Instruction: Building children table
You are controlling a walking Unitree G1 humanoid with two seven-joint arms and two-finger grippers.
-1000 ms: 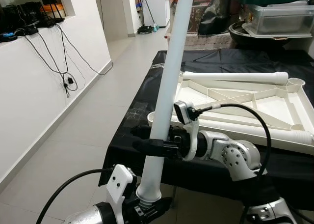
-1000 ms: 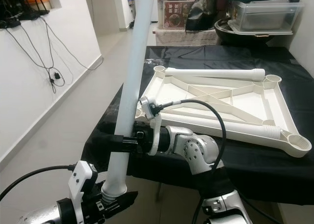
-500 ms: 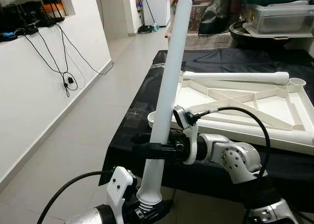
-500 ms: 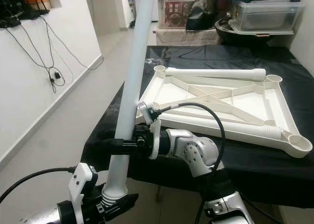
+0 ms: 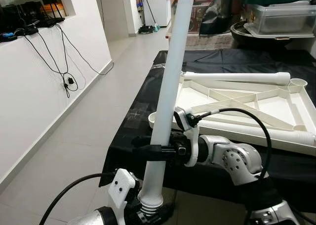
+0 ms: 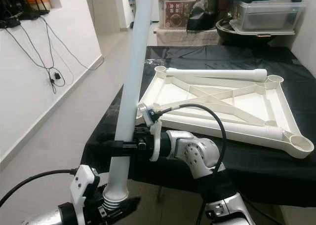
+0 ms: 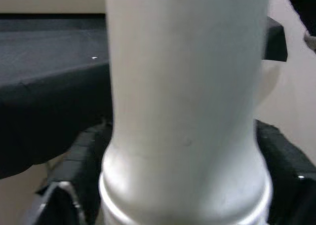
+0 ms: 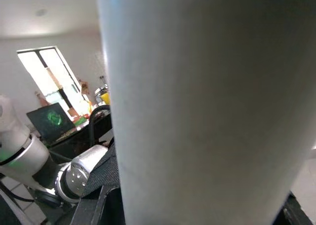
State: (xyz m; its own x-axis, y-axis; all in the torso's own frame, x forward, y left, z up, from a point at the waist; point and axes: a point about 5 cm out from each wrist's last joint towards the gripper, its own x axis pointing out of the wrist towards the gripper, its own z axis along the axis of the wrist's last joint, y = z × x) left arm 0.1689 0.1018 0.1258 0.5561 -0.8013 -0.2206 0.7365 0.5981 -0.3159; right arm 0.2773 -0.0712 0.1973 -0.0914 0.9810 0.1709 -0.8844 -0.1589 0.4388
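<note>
I hold a long white table leg (image 5: 168, 87) nearly upright in front of the black-clothed table, its top leaning a little to the right. My left gripper (image 5: 148, 212) is shut on its ribbed lower end, and in the left wrist view the leg (image 7: 187, 111) stands between the black fingers (image 7: 74, 161). Higher up, my right gripper (image 5: 153, 152) is shut around the shaft, which looms large in the right wrist view (image 8: 197, 111). The white tabletop (image 5: 276, 104) lies upside down on the table, with one leg (image 5: 237, 77) along its far edge and another (image 5: 266, 131) along its near edge.
The table's black cloth (image 5: 129, 131) hangs over the near edge. Plastic bins and containers (image 5: 276, 18) are stacked behind the table. On the left is a white wall with dangling cables (image 5: 66, 74), beside a stretch of tiled floor (image 5: 94, 131).
My right gripper has stayed at the same place on the leg. The leg's lower end and my left gripper have sunk slightly in view.
</note>
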